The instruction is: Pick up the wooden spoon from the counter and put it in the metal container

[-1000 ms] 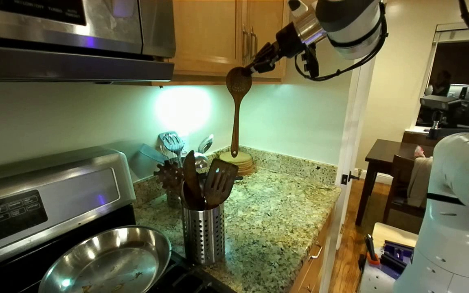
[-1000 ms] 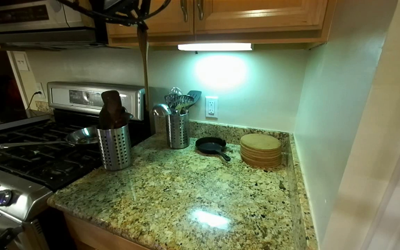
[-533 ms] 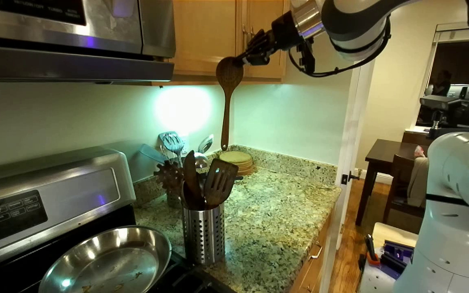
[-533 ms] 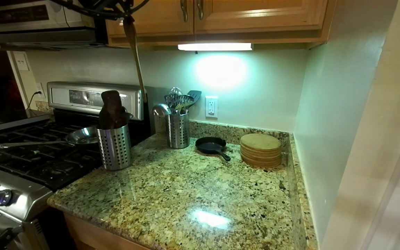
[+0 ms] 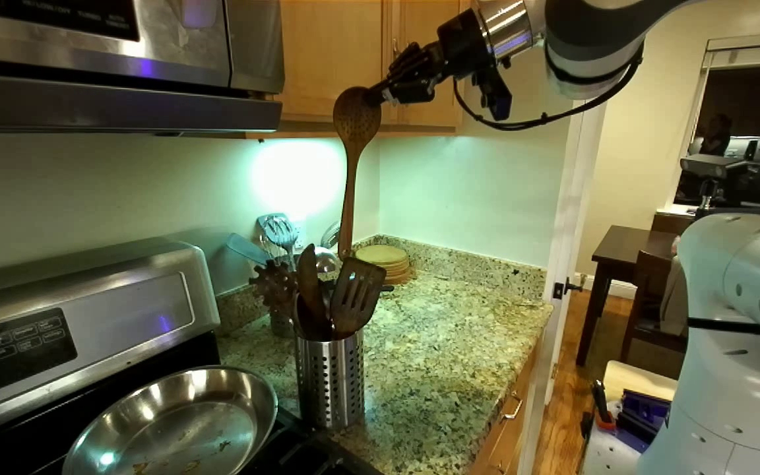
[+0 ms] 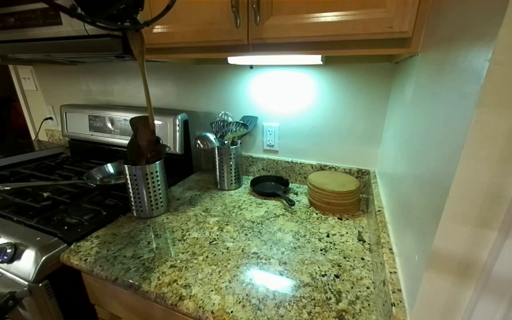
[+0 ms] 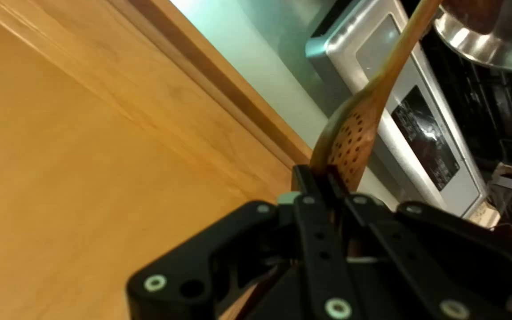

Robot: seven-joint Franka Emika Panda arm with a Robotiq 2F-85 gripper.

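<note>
The claw (image 7: 318, 172) is pinched on the edge of the bowl of the wooden spoon (image 5: 355, 124), which hangs handle down, clear of the counter (image 5: 446, 343) and over the utensils (image 5: 309, 284) crowding the metal container (image 5: 330, 386). In both exterior views the handle's end appears near their tops; whether it touches any, I cannot tell. The likeliest trouble is in the lowering: with the mouth so full, the handle could land on the slotted spatula (image 5: 350, 318) instead of slipping in. Since the spoon is held only at its bowl, such a knock would probably make it pivot in the grip or slide out. Pressing on regardless might tip the container, which stands at the counter's edge beside the stove (image 6: 56, 209), toward the pan (image 5: 179, 415). Letting go too early, before the handle is well inside, could send the spoon onto the counter or the stove.
</note>
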